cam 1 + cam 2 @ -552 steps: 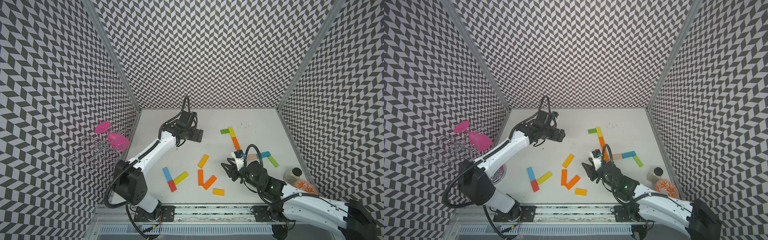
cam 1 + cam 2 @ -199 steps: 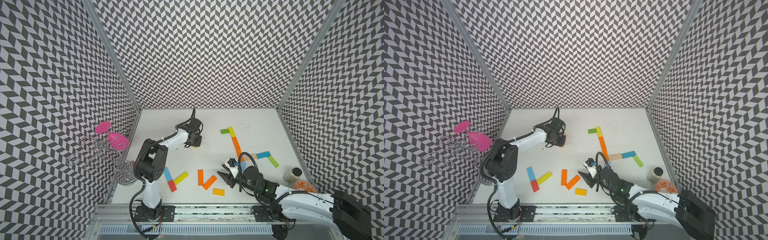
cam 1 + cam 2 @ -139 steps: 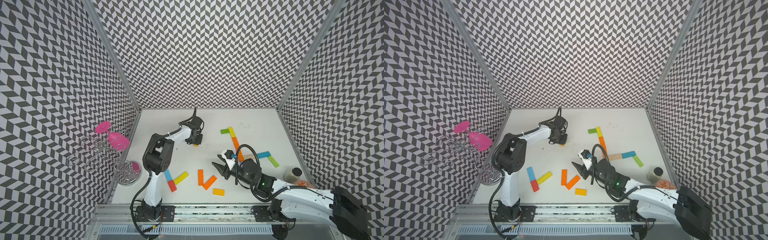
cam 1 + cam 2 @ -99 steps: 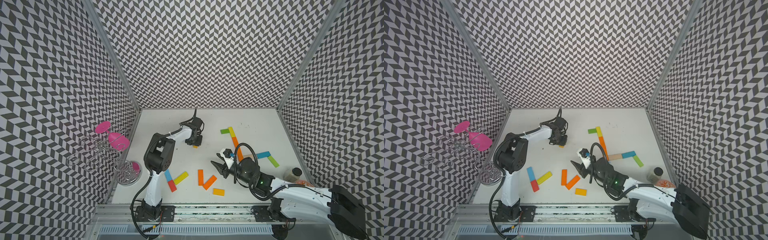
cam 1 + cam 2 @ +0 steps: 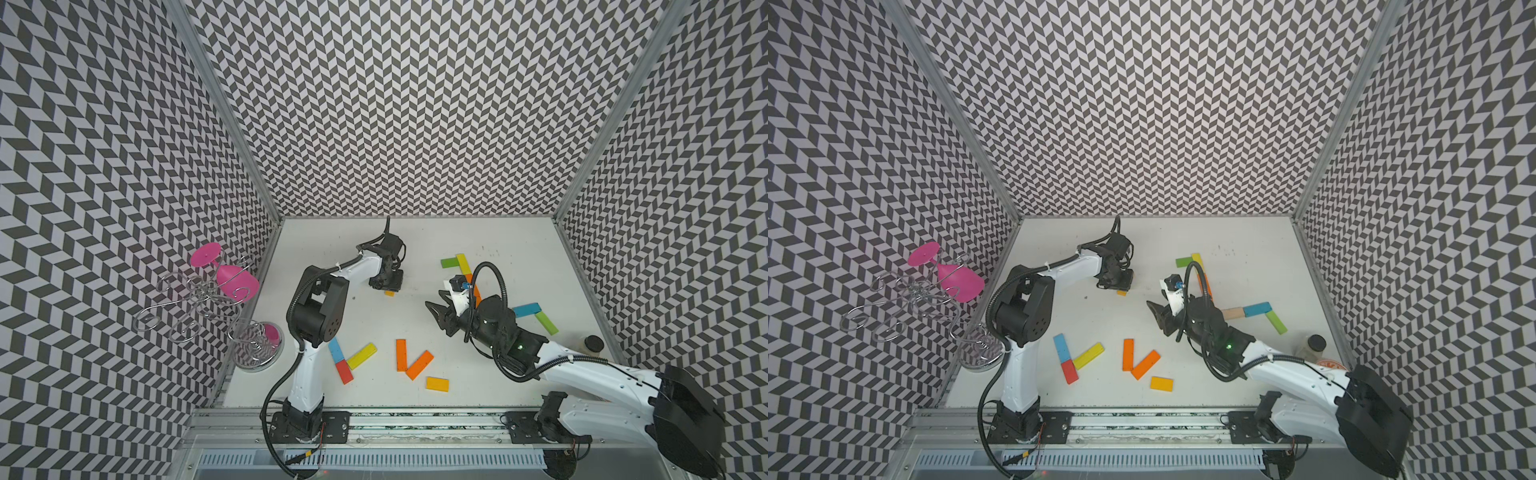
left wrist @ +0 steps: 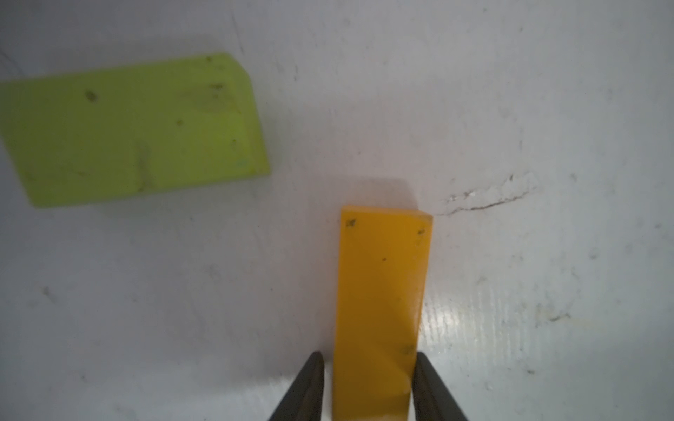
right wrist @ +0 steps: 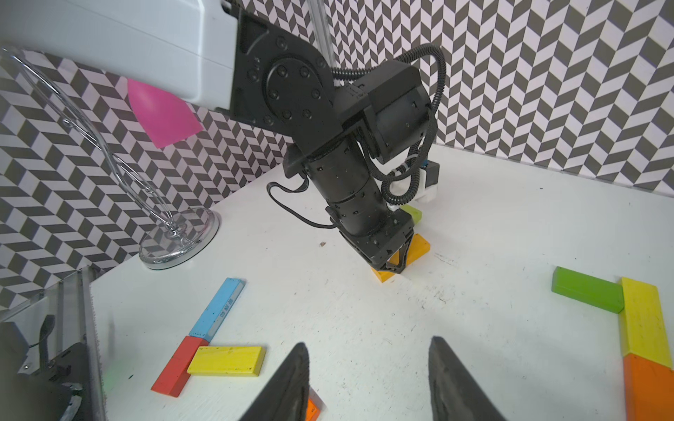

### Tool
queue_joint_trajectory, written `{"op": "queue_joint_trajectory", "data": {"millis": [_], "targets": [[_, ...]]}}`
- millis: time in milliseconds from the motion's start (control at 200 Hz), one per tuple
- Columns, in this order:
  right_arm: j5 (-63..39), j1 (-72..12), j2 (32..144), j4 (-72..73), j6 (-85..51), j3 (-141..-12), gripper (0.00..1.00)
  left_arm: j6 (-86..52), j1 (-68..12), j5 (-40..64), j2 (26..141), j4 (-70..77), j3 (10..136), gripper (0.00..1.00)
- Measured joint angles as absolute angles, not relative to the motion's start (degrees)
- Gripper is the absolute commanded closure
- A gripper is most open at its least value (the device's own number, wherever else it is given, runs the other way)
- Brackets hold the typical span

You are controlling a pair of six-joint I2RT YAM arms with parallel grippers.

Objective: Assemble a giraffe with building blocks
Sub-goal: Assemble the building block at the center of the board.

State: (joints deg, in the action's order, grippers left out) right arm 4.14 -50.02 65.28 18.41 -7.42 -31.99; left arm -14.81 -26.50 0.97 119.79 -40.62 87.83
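Since a few seconds ago the amber block (image 6: 379,291) has left the middle of the bench (image 5: 498,241). It now lies nearer the back-left corner, close to a lime block (image 6: 135,127). Our left claw (image 6: 368,355) straddles it closely, but we cannot tell whether it clamps. Our right claw (image 7: 368,342), apart and empty, has swung toward the middle. We judge the amber block is being staged, not yet joined to anything.
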Motion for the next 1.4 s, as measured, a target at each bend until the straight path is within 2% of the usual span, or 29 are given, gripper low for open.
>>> {"op": "queue_joint_trajectory", "data": {"millis": [165,250,686,926,1087,1402], "targets": [[3.97,-50.00,65.28,17.74,-8.03,-32.10,0.49,-14.85,-26.17,1.19,119.83,-40.82,88.23,0.83],[3.92,-49.98,65.28,17.58,-8.05,-32.34,0.49,-14.96,-25.93,1.21,120.29,-40.86,89.12,0.86],[2.44,-48.60,66.72,17.02,-8.49,-33.63,0.49,-17.65,-24.95,1.02,123.57,-40.93,93.78,0.82],[1.61,-48.45,66.83,16.64,-8.62,-34.02,0.49,-19.18,-24.71,0.47,123.87,-41.15,94.21,0.72],[1.54,-48.18,66.83,16.67,-8.62,-34.26,0.49,-19.68,-24.71,0.03,124.27,-41.28,94.78,0.76],[0.93,-48.07,66.85,16.64,-8.64,-34.26,0.49,-20.60,-24.69,-0.49,124.95,-41.67,95.85,0.76]]}}
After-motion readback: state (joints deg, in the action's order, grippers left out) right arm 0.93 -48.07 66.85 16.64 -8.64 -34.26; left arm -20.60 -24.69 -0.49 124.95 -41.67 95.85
